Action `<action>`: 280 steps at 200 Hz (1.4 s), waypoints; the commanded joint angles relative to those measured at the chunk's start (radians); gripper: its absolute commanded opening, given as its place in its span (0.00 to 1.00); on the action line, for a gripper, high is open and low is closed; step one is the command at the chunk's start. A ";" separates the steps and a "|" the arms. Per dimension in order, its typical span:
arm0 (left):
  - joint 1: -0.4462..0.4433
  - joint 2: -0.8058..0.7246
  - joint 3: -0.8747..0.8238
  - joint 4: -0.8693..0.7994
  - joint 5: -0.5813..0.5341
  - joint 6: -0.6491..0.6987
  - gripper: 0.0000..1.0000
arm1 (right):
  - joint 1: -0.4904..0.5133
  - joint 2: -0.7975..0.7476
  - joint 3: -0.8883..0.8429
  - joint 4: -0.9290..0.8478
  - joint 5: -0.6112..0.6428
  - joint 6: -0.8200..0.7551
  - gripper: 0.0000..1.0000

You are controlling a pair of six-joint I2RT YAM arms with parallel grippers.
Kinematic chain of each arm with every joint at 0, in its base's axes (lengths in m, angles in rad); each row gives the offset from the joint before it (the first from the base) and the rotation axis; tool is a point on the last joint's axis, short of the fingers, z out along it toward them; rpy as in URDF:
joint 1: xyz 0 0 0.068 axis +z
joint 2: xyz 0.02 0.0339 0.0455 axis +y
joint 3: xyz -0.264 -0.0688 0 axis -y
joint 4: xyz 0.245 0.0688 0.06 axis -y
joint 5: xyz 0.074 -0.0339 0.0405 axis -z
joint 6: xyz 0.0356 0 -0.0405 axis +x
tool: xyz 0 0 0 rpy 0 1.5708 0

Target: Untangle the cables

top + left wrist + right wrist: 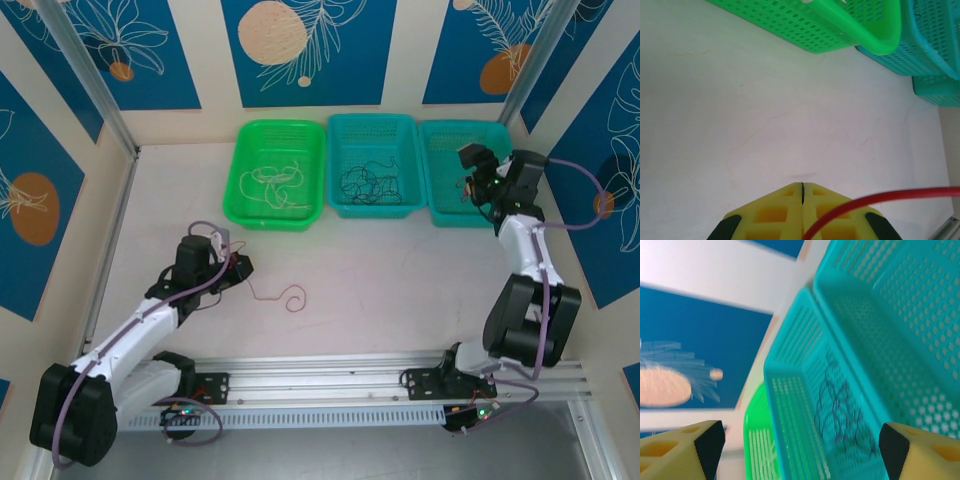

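The red-purple cable (290,300) lies loose on the bare table (400,280), curled into a hook at its far end, its near end running up to the left gripper (238,266). In the left wrist view the yellow fingers (775,210) are pressed together and the cable springs out from their seam, so it looks pinched rather than draped. The main risk, I judge, is that so thin a wire slips from the clenched tips once lifted, or that its curl snags a basket's perforated wall or rim on the way over. The cream-white cables (272,182) sit in the green basket (240,170) and the black cables (368,183) in the middle teal basket (372,120), so a drop into either would mix the colours. The right gripper (472,180) hangs over the right teal basket (455,126), fingers spread wide and holding nothing; a carry to that basket would crowd the two arms. Between cable and baskets the table lies open. The metal rail (380,370) bounds the near side, and the walls (40,280) close in left and right.
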 commanded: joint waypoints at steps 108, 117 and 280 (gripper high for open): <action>-0.136 0.192 0.201 0.056 0.090 0.061 0.00 | 0.921 0.039 -0.261 -0.065 0.003 -0.475 0.81; -0.139 0.193 0.200 0.052 0.082 0.062 0.00 | 0.946 0.086 -0.263 -0.033 -0.033 -0.488 0.81; -0.149 -0.088 0.094 0.113 0.197 0.299 0.64 | 0.931 0.033 -0.233 0.140 -0.224 -0.361 0.00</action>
